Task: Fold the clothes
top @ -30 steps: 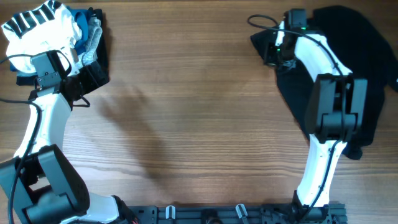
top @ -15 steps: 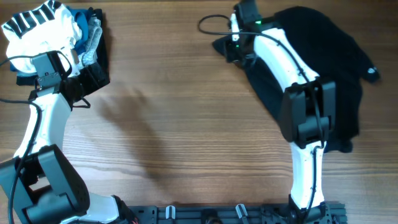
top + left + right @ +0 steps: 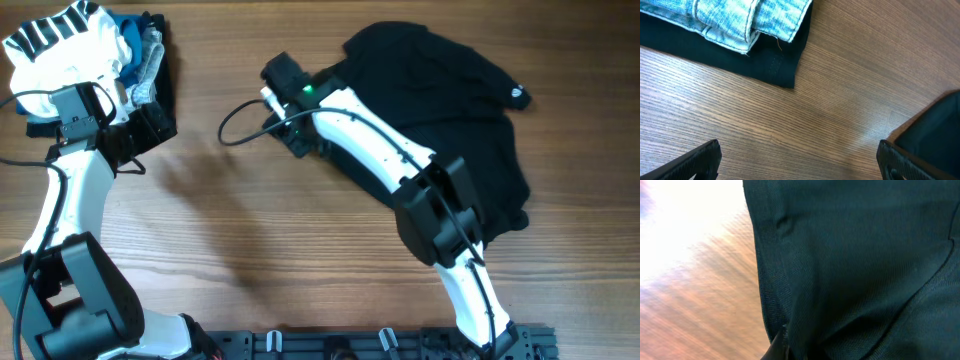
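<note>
Bright, even light from above leaves a faint shadow on the wooden table [image 3: 300,250], while in the right wrist view the clothes [image 3: 865,255] look sharp and the wood is blurred and glare-whitened at upper left.

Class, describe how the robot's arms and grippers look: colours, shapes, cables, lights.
The left arm and right arm have white tubular links and black boxy joints. A thin black cable loops from the right wrist, where a green light glows. The left gripper has black fingers.
</note>
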Available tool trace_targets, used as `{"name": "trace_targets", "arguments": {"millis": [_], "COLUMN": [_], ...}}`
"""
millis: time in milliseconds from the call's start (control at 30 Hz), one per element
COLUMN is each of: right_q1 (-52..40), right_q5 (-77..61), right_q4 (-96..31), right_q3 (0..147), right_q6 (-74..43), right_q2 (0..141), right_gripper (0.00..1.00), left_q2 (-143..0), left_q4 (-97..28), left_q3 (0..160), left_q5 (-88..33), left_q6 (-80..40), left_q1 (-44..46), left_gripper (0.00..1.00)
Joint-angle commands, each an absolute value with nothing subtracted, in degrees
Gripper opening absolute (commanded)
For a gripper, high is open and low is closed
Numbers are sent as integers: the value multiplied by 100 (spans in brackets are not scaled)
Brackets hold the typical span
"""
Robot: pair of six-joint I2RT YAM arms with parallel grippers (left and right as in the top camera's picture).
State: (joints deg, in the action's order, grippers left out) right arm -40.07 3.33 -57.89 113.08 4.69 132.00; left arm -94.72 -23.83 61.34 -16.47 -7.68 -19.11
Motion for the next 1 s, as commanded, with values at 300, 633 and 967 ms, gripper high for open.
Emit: {"name": "trace_targets", "arguments": {"millis": [300,633,967], "right_q1": [-5756,-5774,-3048], "right_q5": [320,325,252], "right_q4": [-5749,-5763,-5913], "right_q3": [11867,11867,11867], "right_q6": [902,735,-401], "right_q2": [12534,12534,12534], "right_gripper": [5,100,91], "left_q2": [-9504,-9502,-9179], "left_q4": [-2362,-2340,-2340], "left_q3": [6228,6228,6228], "left_q5": [-1844,-1844,-1850], "left_q6": [-821,-821,-823], "left_q1": [-1649,-1649,-906], "left_gripper": [100,100,100]}}
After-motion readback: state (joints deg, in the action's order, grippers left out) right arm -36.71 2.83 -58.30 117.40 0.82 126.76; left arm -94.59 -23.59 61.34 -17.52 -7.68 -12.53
